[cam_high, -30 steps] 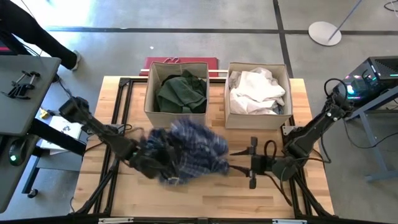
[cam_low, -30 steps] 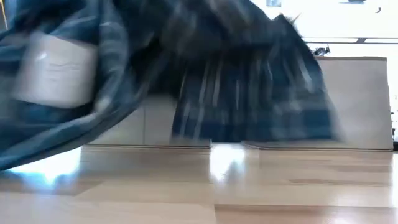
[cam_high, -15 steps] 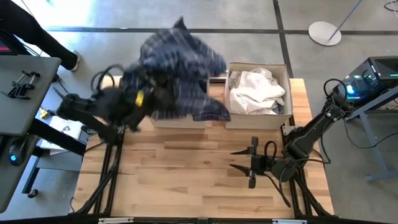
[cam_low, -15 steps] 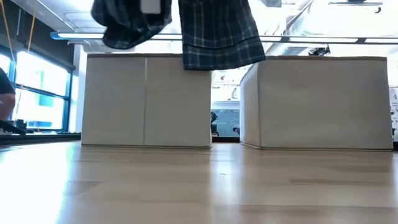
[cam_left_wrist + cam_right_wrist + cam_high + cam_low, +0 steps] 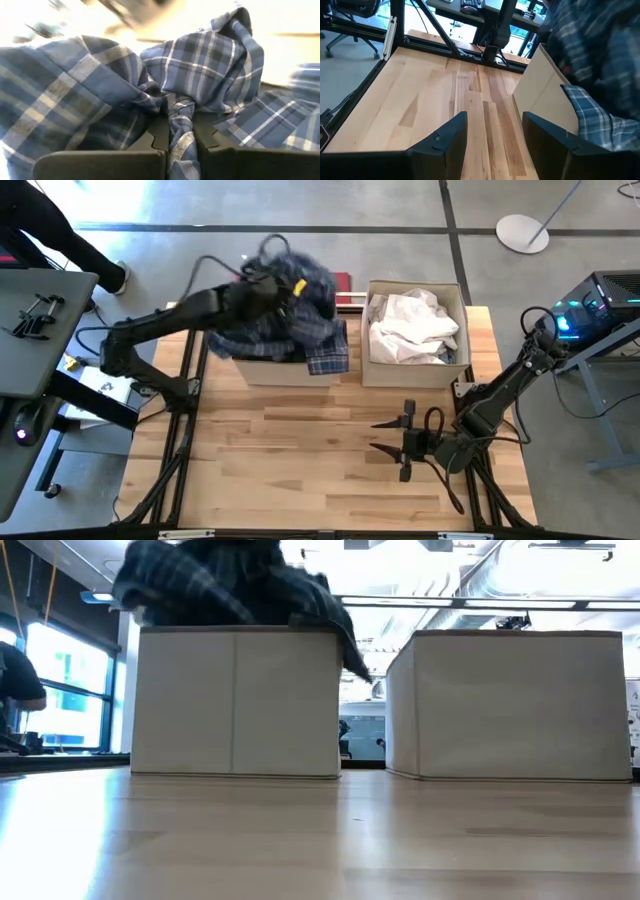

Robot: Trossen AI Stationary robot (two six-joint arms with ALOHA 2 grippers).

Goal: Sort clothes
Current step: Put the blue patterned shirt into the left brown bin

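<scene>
A blue plaid shirt [image 5: 290, 320] is bunched over the left beige box [image 5: 262, 370], with my left gripper [image 5: 272, 284] shut on it above the box. One flap of it [image 5: 328, 360] hangs over the box's near right corner, and the low view shows the shirt [image 5: 220, 590] heaped on the box's rim. White clothes [image 5: 412, 325] fill the right box [image 5: 415, 375]. My right gripper [image 5: 385, 436] waits open above the table, near the right box, with nothing between its fingers [image 5: 451, 134]. My left gripper pinches a bunched fold of the plaid shirt [image 5: 180, 122] between its two fingers [image 5: 159, 141]; several layers are gathered there. It reaches in from the table's left, slanting down over the box. The shirt spreads out beyond the fingers and lies partly on the box's top.
The two boxes stand side by side at the table's far edge with a narrow gap between them [image 5: 365, 720]. Bare wood [image 5: 300, 460] stretches in front of them. A person [image 5: 18, 680] stands beyond the table's left side.
My left gripper has swung up from the middle of the table toward the far edge, carrying the plaid shirt. The shirt has come clear off the table, swung high, and now sits bunched over the left box with one flap over its near wall.
</scene>
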